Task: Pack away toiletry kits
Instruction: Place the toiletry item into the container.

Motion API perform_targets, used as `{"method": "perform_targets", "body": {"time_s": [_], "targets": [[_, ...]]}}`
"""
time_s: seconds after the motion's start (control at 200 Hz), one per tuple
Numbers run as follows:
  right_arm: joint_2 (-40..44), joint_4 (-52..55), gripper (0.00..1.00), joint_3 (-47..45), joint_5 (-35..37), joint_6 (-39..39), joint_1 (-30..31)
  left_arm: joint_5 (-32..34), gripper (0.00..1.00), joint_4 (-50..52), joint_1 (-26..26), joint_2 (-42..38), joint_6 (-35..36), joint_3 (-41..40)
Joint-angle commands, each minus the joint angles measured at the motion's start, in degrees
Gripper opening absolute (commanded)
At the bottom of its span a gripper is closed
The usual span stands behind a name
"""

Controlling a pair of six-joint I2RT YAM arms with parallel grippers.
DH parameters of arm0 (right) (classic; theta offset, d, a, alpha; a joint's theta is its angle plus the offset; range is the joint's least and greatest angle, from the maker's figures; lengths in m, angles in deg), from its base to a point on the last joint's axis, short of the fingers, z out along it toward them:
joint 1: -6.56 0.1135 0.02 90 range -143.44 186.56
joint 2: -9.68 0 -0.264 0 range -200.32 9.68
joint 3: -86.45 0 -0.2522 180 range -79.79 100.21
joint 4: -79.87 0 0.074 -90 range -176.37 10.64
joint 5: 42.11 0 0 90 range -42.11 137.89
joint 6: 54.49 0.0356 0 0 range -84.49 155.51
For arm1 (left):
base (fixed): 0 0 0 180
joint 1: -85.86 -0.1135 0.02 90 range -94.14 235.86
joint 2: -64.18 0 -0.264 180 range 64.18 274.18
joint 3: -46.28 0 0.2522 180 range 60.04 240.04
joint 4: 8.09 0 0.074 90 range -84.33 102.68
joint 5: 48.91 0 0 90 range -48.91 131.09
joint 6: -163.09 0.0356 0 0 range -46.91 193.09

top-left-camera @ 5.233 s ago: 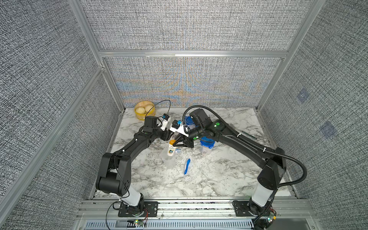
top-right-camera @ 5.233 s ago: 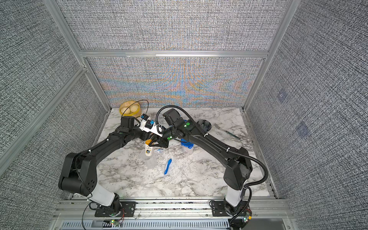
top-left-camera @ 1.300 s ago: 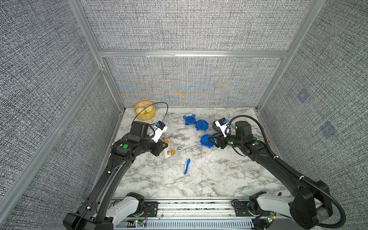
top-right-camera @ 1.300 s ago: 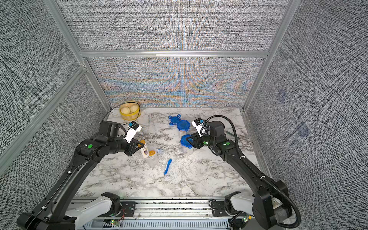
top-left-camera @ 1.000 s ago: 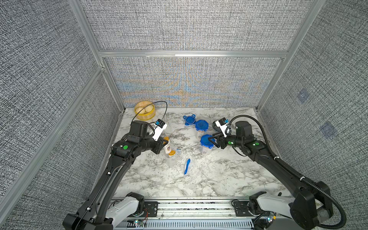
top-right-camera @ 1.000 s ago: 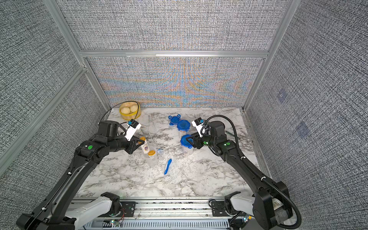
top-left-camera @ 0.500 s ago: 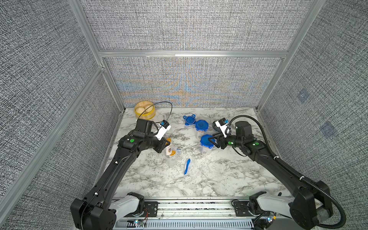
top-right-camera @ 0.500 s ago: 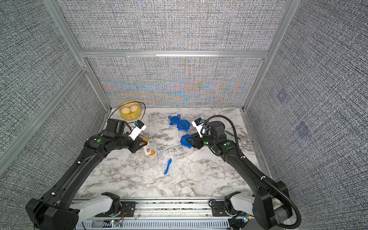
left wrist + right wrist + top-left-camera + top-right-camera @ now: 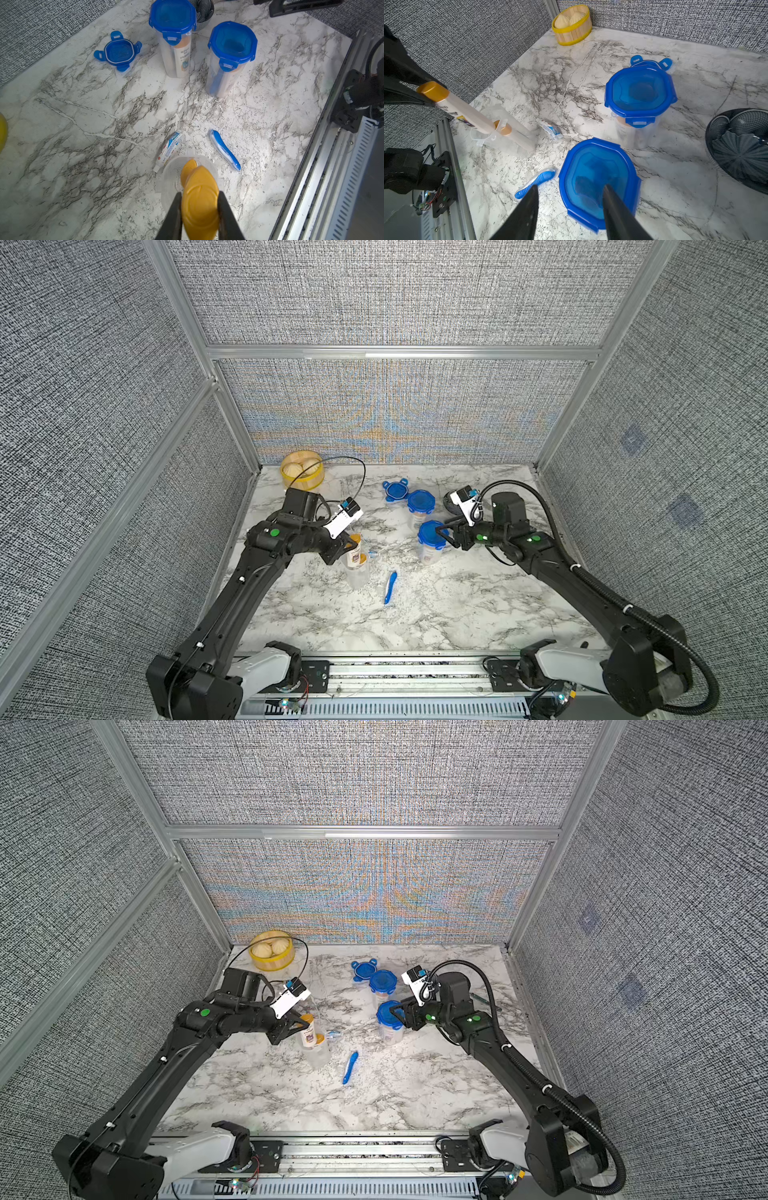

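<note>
Gripping a tilted orange-capped white bottle (image 9: 467,112) is left end effector (image 9: 199,193); right end effector (image 9: 571,187) gapes.

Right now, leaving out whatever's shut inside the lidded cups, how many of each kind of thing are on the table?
clear cups: 3
blue lids: 3
orange-capped bottles: 2
blue toothbrush: 1
toothpaste tube: 1
yellow steamer basket: 1
dark dish: 1
total: 12
</note>
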Motion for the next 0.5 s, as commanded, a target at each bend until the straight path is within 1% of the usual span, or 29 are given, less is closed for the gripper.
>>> {"method": "perform_targets", "body": {"time_s": [0.0,0.175,0.295,0.495], "targets": [[-0.06,0.65,0.52,0.64,-1.01,0.02,-0.03,-0.12,0.04,-0.42,-0.02,-1.85,6.95,-0.84],[-0.08,0.48,0.52,0.66,-1.63,0.20,-0.15,-1.88,0.03,1.85,-0.27,-0.39,12.08,1.50],[0.19,0.73,0.52,0.65,-1.65,0.11,-0.20,-2.85,0.02,3.44,-0.35,1.93,14.06,2.72],[0.13,1.37,0.52,0.58,-1.34,0.01,-0.96,-7.28,0.00,4.85,-1.89,4.12,14.98,4.02]]}}
